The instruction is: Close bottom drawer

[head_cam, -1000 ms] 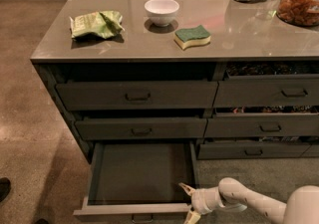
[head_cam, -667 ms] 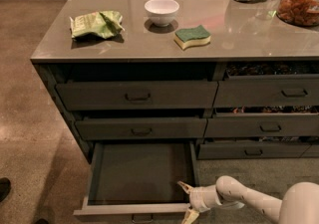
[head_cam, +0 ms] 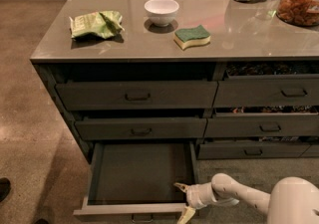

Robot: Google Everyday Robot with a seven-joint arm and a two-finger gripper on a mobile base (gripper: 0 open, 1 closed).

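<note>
Camera view caught the gripper [head_cam: 182, 200] low at the right front corner of the bottom drawer [head_cam: 142, 173], fingers spread apart, one over the bare grey inside, the other before the front panel. That drawer stood pulled well out, stretching left of the gripper. Up beyond it on the counter [head_cam: 259, 39] lay a crumpled green packet [head_cam: 95, 24] whose print I could not read, a white bowl [head_cam: 161, 11] and a green sponge [head_cam: 192, 37]

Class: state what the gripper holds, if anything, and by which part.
Nothing is clamped. The gripper is open, its fingers spread at the right end of the bottom drawer front edge.
</note>
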